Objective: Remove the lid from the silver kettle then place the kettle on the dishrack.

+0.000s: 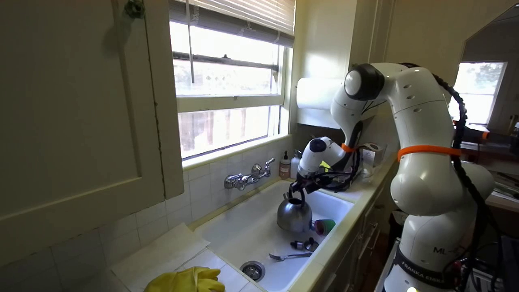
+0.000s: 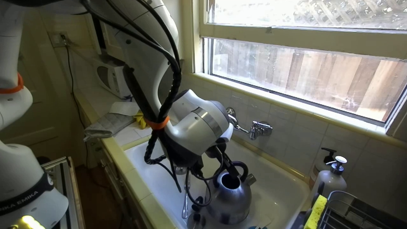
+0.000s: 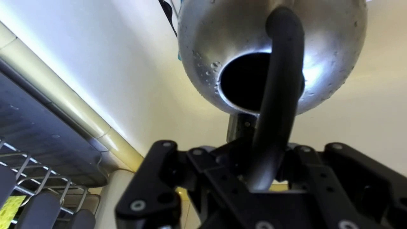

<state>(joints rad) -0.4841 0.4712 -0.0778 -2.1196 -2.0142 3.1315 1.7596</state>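
Note:
The silver kettle (image 1: 294,217) is in the white sink, its dark arched handle (image 3: 283,63) meeting my gripper (image 3: 259,159). Dark fingers stand on both sides of that handle, shut on it; the handle hides the space between the pads. The kettle's round top opening shows uncovered in all views. Whether its base touches the sink floor I cannot tell. A small round metal piece with a dark knob, seemingly the lid (image 1: 311,244), lies in the sink beside the kettle. Part of the dishrack (image 3: 23,167), with thin wires, shows lower left in the wrist view.
A fork (image 1: 290,256), the drain (image 1: 252,270) and a red-green cup (image 1: 324,226) are in the sink. The faucet (image 1: 245,180) juts from the tiled wall. Soap bottles (image 2: 332,181) stand in the corner by the dishrack; a yellow sponge (image 2: 315,212) is at the rack.

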